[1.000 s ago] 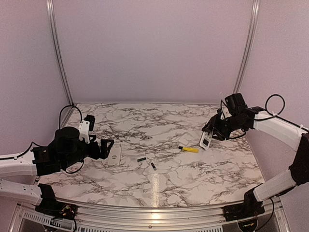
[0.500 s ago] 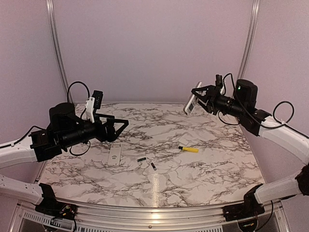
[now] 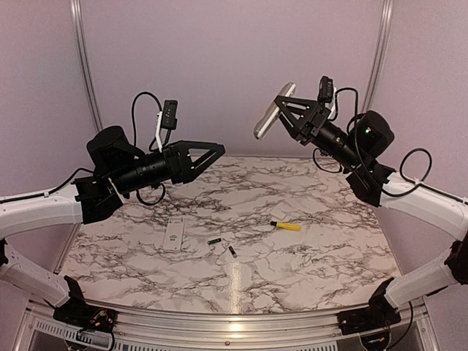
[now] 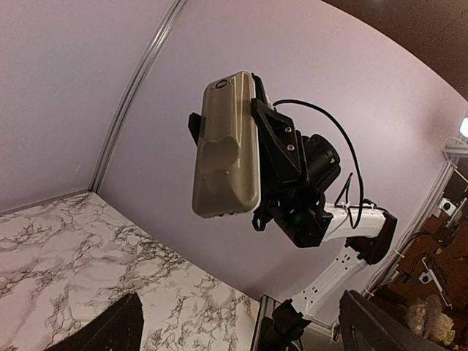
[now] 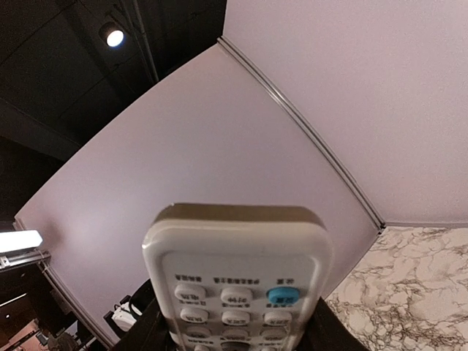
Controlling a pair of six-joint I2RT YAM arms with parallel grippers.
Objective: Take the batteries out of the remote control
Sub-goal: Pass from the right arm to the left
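Near the front middle of the worktop (image 3: pixel 314 263) two batteries lie loose, outside the remote. The left battery (image 3: pixel 214 240) lies roughly crosswise. The right battery (image 3: pixel 232 251), just beside it toward the front edge, lies aslant, and the two are close but not touching. Toward the left edge a cover plate (image 3: pixel 173 235) lies flat, and to the right, a little further back, a yellow screwdriver (image 3: pixel 286 226) lies along the worktop's width; both are apart from the batteries. Both arms are held high above these things. The remote (image 3: pixel 269 117) hangs over the back right part of the worktop, clenched across its width by the right gripper (image 3: pixel 287 115) and tilted with its free end down and to the left. The right wrist view shows its button face, the left wrist view its pale back. The left gripper (image 3: pixel 210 156), over the back left part, points toward the remote with jaws spread wide, grasping nothing and well apart from it. Whether any battery is inside the remote cannot be told.
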